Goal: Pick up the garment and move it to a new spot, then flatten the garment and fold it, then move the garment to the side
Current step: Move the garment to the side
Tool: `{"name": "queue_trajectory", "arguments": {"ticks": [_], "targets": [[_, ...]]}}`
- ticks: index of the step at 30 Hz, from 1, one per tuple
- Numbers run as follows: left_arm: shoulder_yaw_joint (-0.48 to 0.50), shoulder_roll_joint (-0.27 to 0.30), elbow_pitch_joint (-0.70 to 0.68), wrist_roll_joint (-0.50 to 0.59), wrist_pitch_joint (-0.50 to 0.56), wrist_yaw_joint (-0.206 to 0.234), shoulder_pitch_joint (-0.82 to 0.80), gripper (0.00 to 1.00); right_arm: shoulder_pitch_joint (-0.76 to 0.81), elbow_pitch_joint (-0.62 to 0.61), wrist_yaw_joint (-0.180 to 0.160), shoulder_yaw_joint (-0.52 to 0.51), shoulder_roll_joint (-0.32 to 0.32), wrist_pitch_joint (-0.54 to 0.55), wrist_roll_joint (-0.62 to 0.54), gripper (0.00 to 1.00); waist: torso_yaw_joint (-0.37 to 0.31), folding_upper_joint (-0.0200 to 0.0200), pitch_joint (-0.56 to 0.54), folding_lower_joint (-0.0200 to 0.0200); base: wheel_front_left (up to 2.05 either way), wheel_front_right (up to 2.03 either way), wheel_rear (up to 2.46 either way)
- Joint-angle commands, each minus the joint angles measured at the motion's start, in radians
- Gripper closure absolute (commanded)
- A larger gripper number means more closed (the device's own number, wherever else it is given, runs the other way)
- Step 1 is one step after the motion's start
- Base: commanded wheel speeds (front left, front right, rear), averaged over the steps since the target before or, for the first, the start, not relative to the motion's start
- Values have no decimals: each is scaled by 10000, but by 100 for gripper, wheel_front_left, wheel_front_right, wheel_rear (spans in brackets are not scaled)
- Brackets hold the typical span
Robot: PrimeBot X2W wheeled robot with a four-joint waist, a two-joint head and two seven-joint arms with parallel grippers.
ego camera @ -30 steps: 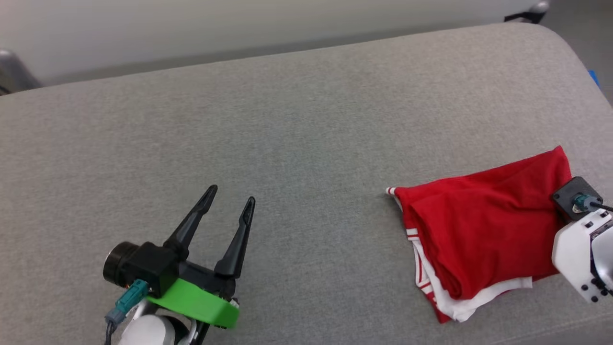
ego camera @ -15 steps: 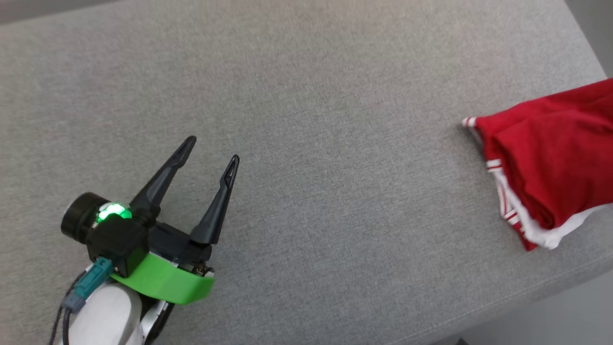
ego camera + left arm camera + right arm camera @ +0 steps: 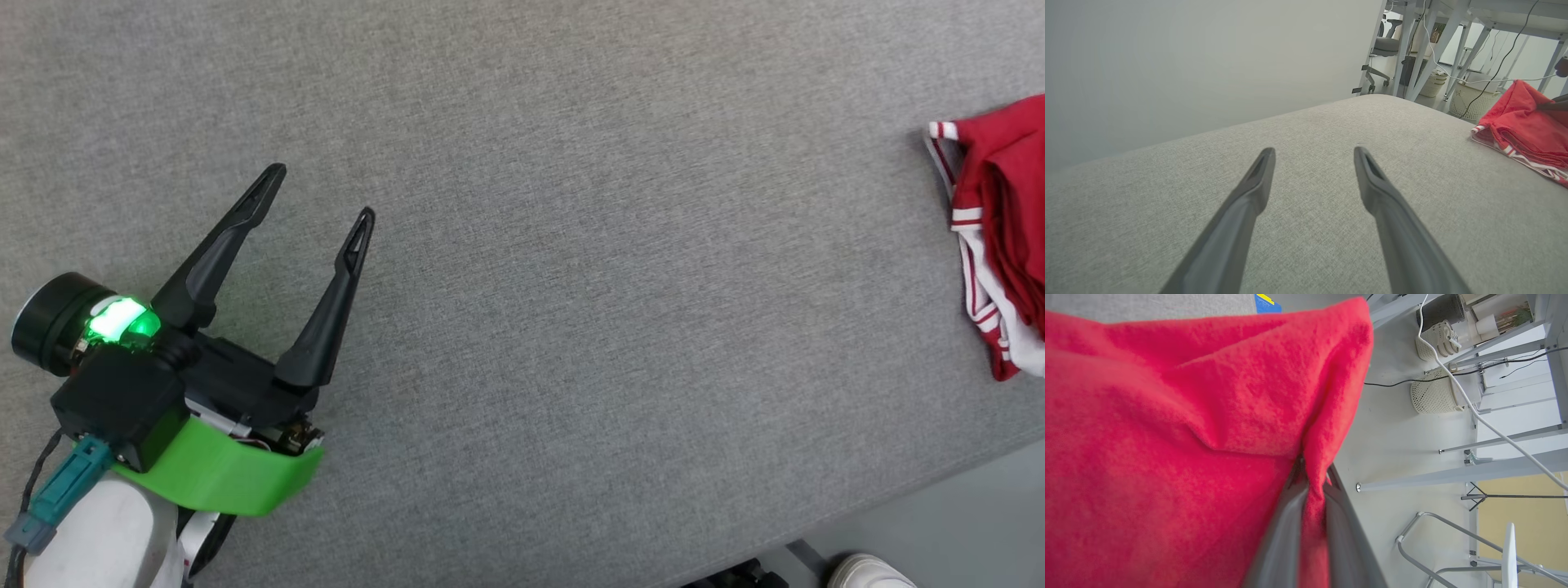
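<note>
Two pale mesh baskets (image 3: 1431,396) stand on the floor beyond the work surface, near grey table legs (image 3: 1457,473) and a trailing white cable (image 3: 1474,412). What they hold is too small to make out.

The work surface is a broad grey fabric cushion (image 3: 571,286). The left gripper (image 3: 322,189) sits at the lower left of the head view, just above the cushion. Its two long dark fingers are spread wide in a V, with nothing between them and only bare grey fabric around them. A green light glows on its wrist camera.

The right gripper (image 3: 1312,477) has its two fingers pressed together on a raised fold of the garment (image 3: 1000,204). The red cloth is pinched between them and bunches upward from the grip.

The garment lies folded at the cushion's far right, near its front edge and well apart from the left gripper. It is mostly red, and white panels and red-and-white striped trim show along its left and lower edges.

The toe of a person's white shoe (image 3: 865,570) shows on the floor below the cushion's front edge.
</note>
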Motion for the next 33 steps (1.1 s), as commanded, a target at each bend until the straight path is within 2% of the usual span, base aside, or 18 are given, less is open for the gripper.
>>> {"name": "queue_trajectory", "arguments": {"ticks": [1,5,6,7,8,14,20,28,33], "targets": [[59,92,-72,-51,24,57,-162,0,-221,244,-17,-120,118,-125,-153,100,164,-1,270,-2,0,0,0],[68,76,-71,-85,-23,106,-144,0,-429,935,-17,-373,289,-401,-458,100,278,-1,238,-2,0,0,0],[56,66,-46,-91,-45,107,-149,0,-469,1060,-17,-413,310,-462,-528,82,300,-1,211,-2,0,0,0],[39,46,7,-99,-84,111,-151,0,-520,1201,-17,-473,333,-559,-620,17,322,-1,150,-2,0,0,0],[17,24,58,-106,-114,113,-150,0,-552,1292,-17,-521,345,-673,-699,0,340,-1,95,-2,0,0,0],[-228,-336,763,-214,-540,126,-147,0,-604,1758,-17,-721,158,-1292,-1027,0,649,-1,-736,-2,0,0,0],[-303,-908,1884,-444,-1007,185,92,0,-597,1257,-17,-388,37,-1939,-325,0,1172,-1,-2122,-2,0,0,0],[-50,-1641,3115,-584,-1203,332,800,0,283,-1061,-17,300,63,-2207,1549,0,1930,-1,-4125,-2,0,0,0],[197,-2094,3598,-534,-1215,409,1233,0,1495,-3027,-17,-46,607,-1995,2400,0,2464,-1,-5037,-2,0,0,0]]}}
